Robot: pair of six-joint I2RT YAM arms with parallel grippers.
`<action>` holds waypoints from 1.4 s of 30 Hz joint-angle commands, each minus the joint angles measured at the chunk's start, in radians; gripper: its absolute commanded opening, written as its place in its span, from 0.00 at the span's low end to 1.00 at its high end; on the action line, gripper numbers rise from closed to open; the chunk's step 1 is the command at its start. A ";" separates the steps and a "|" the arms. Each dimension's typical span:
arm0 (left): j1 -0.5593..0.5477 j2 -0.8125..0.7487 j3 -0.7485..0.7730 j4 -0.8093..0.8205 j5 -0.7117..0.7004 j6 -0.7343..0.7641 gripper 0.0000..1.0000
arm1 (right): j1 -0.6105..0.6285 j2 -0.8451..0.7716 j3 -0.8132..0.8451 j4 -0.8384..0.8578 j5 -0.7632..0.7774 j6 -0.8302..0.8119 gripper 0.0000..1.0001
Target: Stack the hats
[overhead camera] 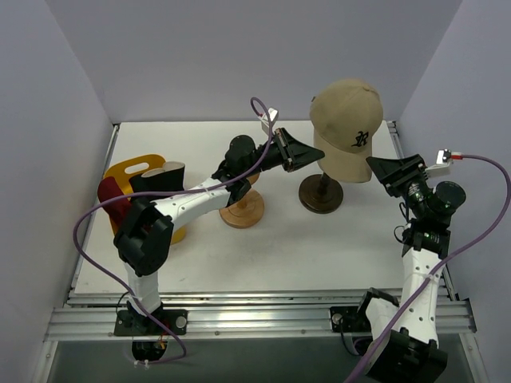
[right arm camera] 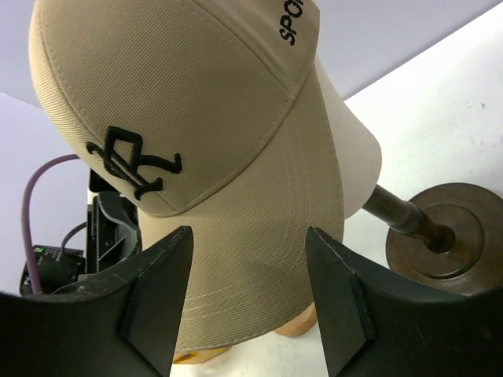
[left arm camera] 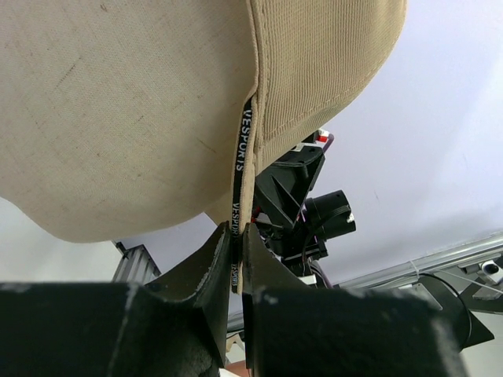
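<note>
Tan fabric sits between the jaws of the left end effector (left arm camera: 236, 236). Its two black fingers are pressed almost together on the lower edge of the tan fabric baseball cap with a dark embroidered logo (right arm camera: 196, 102), pinching the rim and the printed black tape that runs along it. Just above that pinch the cap hangs over a dark wooden pedestal stand (right arm camera: 444, 236) on the white tabletop (overhead camera: 319, 239). On the opposite side, the right end effector (right arm camera: 247, 236) is spread wide, with the cap's brim hanging just ahead of its fingers and in line with the gap. Whether either finger touches the brim cannot be told. The cap's long axis, brim to back, seems to run from the right end effector across to the left one, so the two arms flank it and the left already has contact. The cap would have to come up off the stand, away from both sets of fingers. Well apart, back beside the left arm's elbow, a dark red bucket hat (overhead camera: 112, 199) and a black bucket hat (overhead camera: 160, 177) rest at a yellow plastic tray (overhead camera: 128, 169). A pale wooden mushroom-shaped stand (overhead camera: 242, 209) sits under the left forearm.
</note>
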 commanded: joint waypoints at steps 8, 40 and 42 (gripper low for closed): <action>0.005 0.041 0.038 0.005 -0.021 -0.024 0.02 | -0.007 -0.066 -0.006 0.068 -0.012 0.088 0.52; -0.014 0.055 0.053 -0.029 -0.058 -0.027 0.03 | -0.007 -0.219 -0.081 -0.112 0.044 0.117 0.58; -0.017 0.056 0.053 -0.029 -0.060 -0.027 0.02 | -0.007 -0.219 -0.086 -0.109 0.049 0.120 0.59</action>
